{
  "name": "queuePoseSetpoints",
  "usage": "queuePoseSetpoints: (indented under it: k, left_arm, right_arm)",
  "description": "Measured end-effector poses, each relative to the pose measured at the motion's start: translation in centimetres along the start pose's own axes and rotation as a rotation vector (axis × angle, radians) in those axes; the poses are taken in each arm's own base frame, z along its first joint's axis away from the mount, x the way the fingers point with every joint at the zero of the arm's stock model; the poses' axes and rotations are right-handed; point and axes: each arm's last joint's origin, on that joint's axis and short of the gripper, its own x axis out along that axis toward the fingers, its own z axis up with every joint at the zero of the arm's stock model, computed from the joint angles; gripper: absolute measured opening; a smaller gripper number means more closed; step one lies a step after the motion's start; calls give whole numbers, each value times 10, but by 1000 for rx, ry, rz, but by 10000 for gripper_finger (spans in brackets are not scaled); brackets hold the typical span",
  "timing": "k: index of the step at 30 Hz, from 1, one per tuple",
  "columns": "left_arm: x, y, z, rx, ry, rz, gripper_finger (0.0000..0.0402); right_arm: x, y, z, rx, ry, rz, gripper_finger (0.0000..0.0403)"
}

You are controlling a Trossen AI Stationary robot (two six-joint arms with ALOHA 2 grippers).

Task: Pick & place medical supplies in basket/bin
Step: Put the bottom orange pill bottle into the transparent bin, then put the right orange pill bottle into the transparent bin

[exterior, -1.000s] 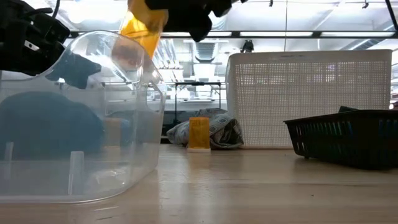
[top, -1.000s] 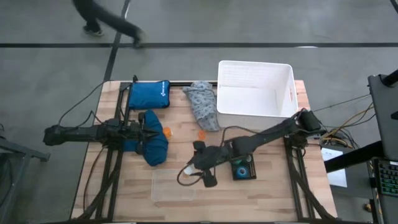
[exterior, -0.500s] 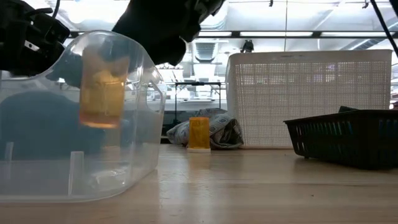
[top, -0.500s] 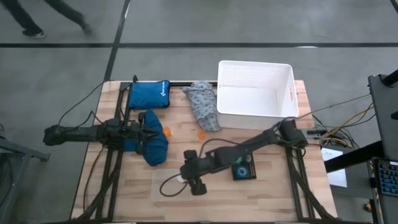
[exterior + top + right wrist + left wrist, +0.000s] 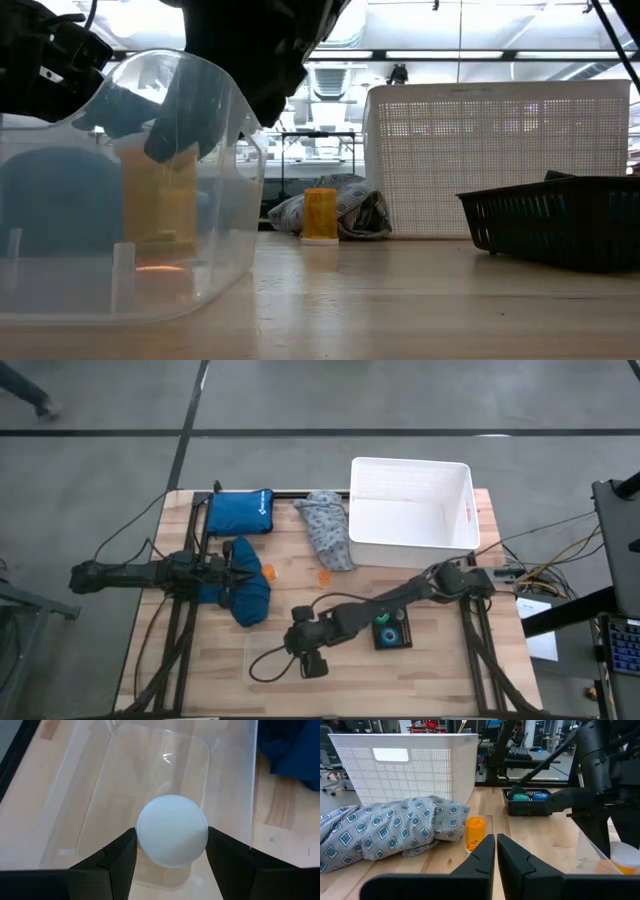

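Orange vial (image 5: 160, 205) in right hand (image 5: 171, 851)

You had pale planked wood for the table (image 5: 440, 660), a glossy clear plastic tray (image 5: 130, 200), and perforated matt white plastic on the tub (image 5: 415, 765)

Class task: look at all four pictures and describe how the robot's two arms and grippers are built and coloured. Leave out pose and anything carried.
Both arms are dark, slim and jointed. A black cable loops beside the right gripper. The left gripper has two flat, matt black fingers with angled tips. The right gripper's fingers look alike: black, broad and chamfered. No markings are visible.
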Motion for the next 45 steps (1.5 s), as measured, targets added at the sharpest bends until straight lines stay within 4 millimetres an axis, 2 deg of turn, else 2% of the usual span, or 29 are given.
queuePoseSetpoints:
  k: [9,28,37,45]
  left_arm:
    - [0,0,0,0,6,0,26]
    - [0,0,-1,-4,6,0,26]
    - [0,0,0,-4,6,1,26]
    - [0,0,0,-3,5,1,26]
  right_arm:
    - [-1,2,-5,5,-15,2,217]
    - [-6,5,2,-29,-49,10,271]
    - [-45,4,16,-61,-124,11,272]
    - [-87,0,8,-79,-178,-55,272]
